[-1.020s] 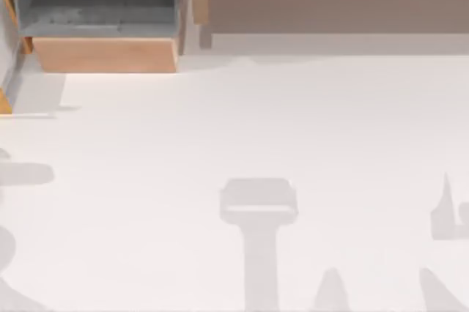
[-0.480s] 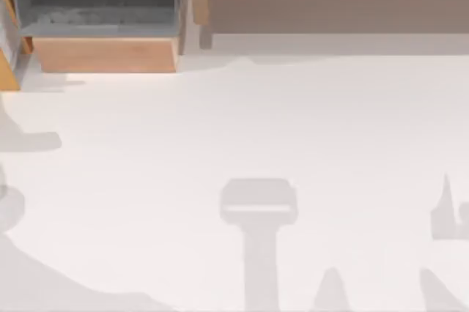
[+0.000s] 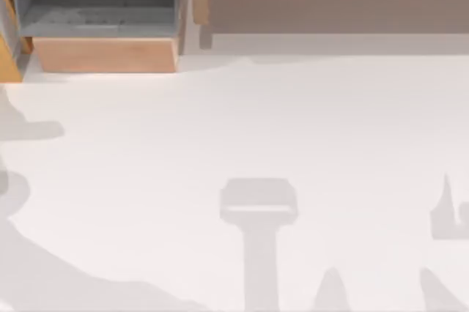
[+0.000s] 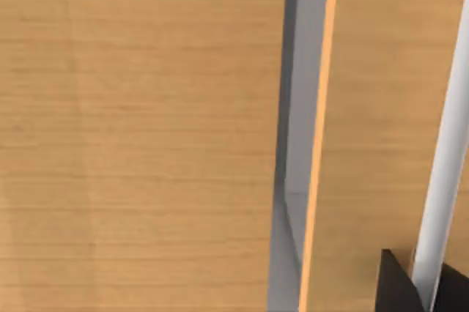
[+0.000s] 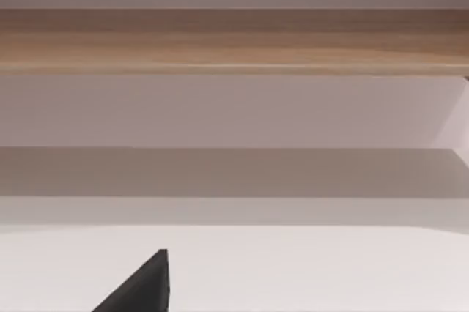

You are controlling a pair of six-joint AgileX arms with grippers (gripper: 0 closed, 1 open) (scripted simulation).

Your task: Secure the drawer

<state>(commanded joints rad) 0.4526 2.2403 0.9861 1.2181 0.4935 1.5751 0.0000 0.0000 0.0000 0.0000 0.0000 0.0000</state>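
- White counter runs bare across the top view, crossed only by grey shadows of the arms.
- At its far edge, on the right, I see the long wooden unit with its grey-brown face.
- At the left edge sits the drawer, pulled out toward me, its orange-tan front partly in view beside the open grey box.
- I judge the drawer stiff and boxy, likely to slide straight on its track; with a silver bar handle in sight, a straight push on it looks the safest contact.
- Through the left wrist view I get close tan wood with a narrow grey gap, and a dark corner of the left tool; I cannot tell its grip state.
- Right wrist view catches a dark tip of the right tool, parked low over the counter; whether it is released or clenched I cannot tell.
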